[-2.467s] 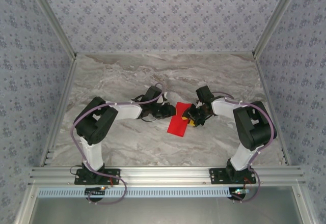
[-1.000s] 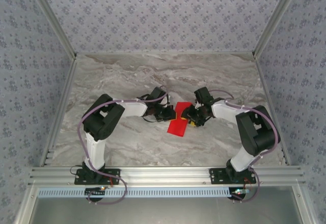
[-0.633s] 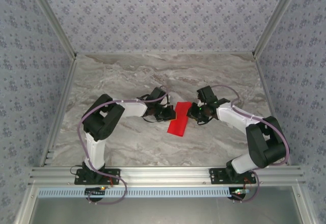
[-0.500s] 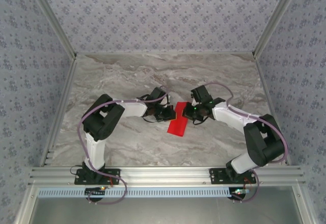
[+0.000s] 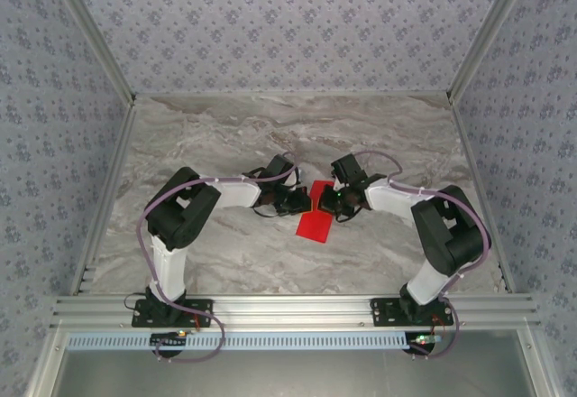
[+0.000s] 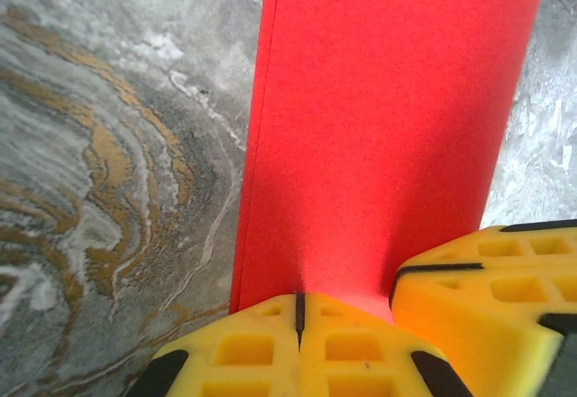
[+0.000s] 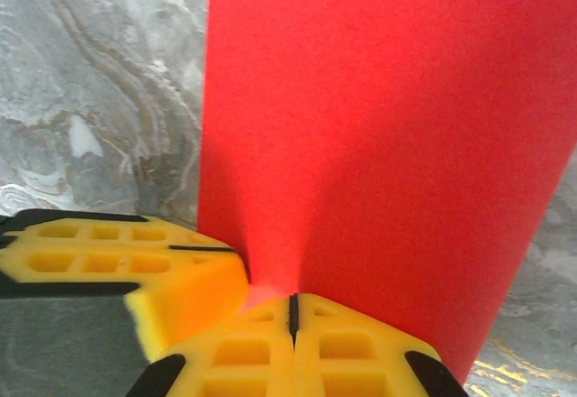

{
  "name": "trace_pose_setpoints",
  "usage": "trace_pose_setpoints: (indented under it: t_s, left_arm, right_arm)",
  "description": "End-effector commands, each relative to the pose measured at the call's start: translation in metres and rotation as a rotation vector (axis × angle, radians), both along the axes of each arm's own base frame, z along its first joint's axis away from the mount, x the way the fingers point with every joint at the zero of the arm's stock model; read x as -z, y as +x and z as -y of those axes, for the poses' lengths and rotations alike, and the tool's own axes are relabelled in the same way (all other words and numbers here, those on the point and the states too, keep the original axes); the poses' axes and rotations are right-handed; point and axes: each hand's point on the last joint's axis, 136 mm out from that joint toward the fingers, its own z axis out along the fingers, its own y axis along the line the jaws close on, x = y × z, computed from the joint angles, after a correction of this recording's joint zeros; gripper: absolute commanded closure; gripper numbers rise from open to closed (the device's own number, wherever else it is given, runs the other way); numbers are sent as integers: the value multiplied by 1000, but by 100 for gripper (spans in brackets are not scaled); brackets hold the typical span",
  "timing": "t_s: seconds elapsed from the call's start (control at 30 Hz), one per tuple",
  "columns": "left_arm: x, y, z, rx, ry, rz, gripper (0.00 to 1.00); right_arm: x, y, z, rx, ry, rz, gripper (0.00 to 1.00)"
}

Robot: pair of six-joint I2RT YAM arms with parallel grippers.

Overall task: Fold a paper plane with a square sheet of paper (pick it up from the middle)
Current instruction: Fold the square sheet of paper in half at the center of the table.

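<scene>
The square sheet of paper (image 5: 314, 226) is bright red and lies on the marble table as a folded strip, with a doubled edge along its left side in the left wrist view. Both grippers meet at its far half. My left gripper (image 5: 305, 201) (image 6: 297, 311) is shut, its yellow tips pinching the paper (image 6: 388, 126), which rises in a slight ridge from the seam. My right gripper (image 5: 326, 203) (image 7: 292, 311) is shut on the paper (image 7: 379, 126) the same way, tip to tip with the left one. A paper plane is out of view.
The grey marble table (image 5: 225, 135) is walled by patterned panels at the back and both sides. An aluminium rail (image 5: 288, 307) runs along the near edge by the arm bases. The other gripper's yellow fingers (image 6: 487, 298) (image 7: 135, 262) crowd each wrist view.
My right gripper has moved left onto the paper and closed its jaws on it. The left gripper has come down and closed, and the paper has kept its position.
</scene>
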Motion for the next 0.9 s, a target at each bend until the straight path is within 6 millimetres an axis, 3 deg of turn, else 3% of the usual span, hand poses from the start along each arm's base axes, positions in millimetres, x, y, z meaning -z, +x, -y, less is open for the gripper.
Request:
trace_pose_setpoints:
  t_s: [0.0, 0.23, 0.5, 0.57, 0.73, 0.87]
  left_arm:
    - [87, -46, -69, -56, 366, -181, 100]
    - [95, -52, -86, -95, 449, -209, 100]
    - [96, -53, -90, -95, 478, -216, 100]
    - [96, -53, -88, -89, 470, -215, 100]
    - [92, -50, -84, -78, 457, -203, 100]
    - [92, -50, -83, -79, 455, -204, 100]
  right_arm:
    - [14, -12, 13, -7, -17, -40, 100]
    - [28, -29, 43, 6, -45, -81, 100]
    - [16, -35, 77, 55, -36, -56, 100]
    - [3, -30, 72, 41, -5, -16, 100]
    - [-33, -16, 33, -71, 70, 109, 100]
    - [-36, -1, 12, -99, 97, 149, 100]
